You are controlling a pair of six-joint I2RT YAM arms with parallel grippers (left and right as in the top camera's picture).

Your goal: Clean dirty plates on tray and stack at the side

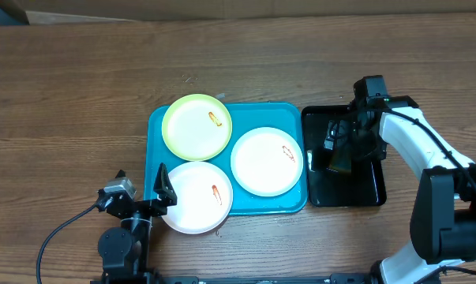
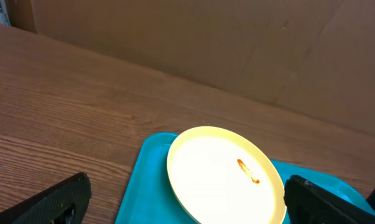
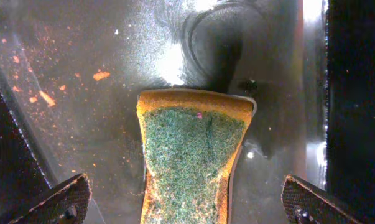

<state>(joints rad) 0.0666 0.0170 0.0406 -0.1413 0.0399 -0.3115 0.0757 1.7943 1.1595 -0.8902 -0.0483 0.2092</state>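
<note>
The tray [image 1: 155, 158] lies mid-counter, its long axis running left to right. Bare counter [image 1: 80, 95] spreads wide to the left and far side. On the right, its rim sits just beside a black tray [image 1: 368, 193].

All three plates are on the tray. The yellow-green plate [image 1: 196, 126] overhangs the far rim and the near white plate [image 1: 196, 197] overhangs the near rim. The right white plate [image 1: 267, 161] sits inside, close to the right rim. Each plate carries a short red-orange smear.

The left end effector [image 1: 143, 183] sits by the tray's near-left corner, jaws spread wide and holding nothing. One fingertip reaches over the near white plate's edge. Its wrist view shows only the yellow-green plate.

The right end effector [image 3: 187, 205] hangs over the black tray, jaws fully apart and empty, well clear of the sponge [image 3: 190, 155] between them. Only this wrist view shows the sponge's green scouring face, its orange foam edge and orange flecks on the wet black surface. The sponge's long axis runs between the fingers, towards the camera.
</note>
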